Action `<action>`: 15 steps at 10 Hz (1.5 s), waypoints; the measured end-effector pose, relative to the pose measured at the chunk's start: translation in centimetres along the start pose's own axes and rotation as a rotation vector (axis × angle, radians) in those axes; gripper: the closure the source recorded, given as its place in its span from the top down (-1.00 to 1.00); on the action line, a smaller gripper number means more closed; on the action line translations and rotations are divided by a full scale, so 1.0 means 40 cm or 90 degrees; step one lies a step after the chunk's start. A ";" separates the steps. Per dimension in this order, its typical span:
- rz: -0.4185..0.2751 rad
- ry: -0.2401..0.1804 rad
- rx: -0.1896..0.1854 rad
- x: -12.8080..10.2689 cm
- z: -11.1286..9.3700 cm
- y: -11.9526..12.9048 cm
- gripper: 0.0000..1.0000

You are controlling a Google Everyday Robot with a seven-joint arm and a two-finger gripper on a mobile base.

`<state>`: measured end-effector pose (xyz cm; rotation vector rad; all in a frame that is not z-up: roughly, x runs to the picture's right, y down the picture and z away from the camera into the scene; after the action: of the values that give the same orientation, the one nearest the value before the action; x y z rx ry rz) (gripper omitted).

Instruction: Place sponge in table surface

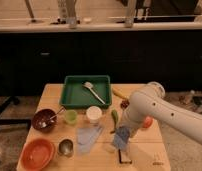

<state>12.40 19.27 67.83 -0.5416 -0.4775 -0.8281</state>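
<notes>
**Left third.** At 8 o'clock on the pale wooden plank table surface (pixel 51 97): round orange plastic bowl (pixel 38 152). At 9 o'clock: dark brown round bowl (pixel 44 120) with a spoon resting inside.

**Centre.** Small metal cup (pixel 66 147), short green cup (pixel 70 117), thin light-blue cloth (pixel 88 136) lying flat, white cup (pixel 94 115). At 12 o'clock: green rectangular plastic tray (pixel 71 97) holding a pale long-handled utensil (pixel 94 92).

**Right of centre.** At 4 o'clock from the white cup: small flat blue-grey sponge block (pixel 120 139), tilted, just above a dark brown block with a white stripe (pixel 125 157) at 6 o'clock. Contact with the wood: not discernible.

**Right.** Two-finger gripper (pixel 125 131) at the tip of the white arm (pixel 159 110), reaching in from 3 o'clock, clenched on the upper part of the sponge block.

**Handling, as judged.** Light, soft, compressible, not fragile, unlikely to slip. Best pinched across the narrow sides near mid-length with a modest squeeze. Likely to land quietly and stay put. Bare wood for set-down at 5 o'clock, beside the striped block.
</notes>
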 end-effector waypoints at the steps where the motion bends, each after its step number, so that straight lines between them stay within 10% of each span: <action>1: 0.006 -0.001 -0.002 0.004 0.007 0.007 -1.00; 15: 0.045 -0.006 -0.022 0.039 0.043 0.032 -1.00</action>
<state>14.00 20.18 69.74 -0.5911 -0.4508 -0.7683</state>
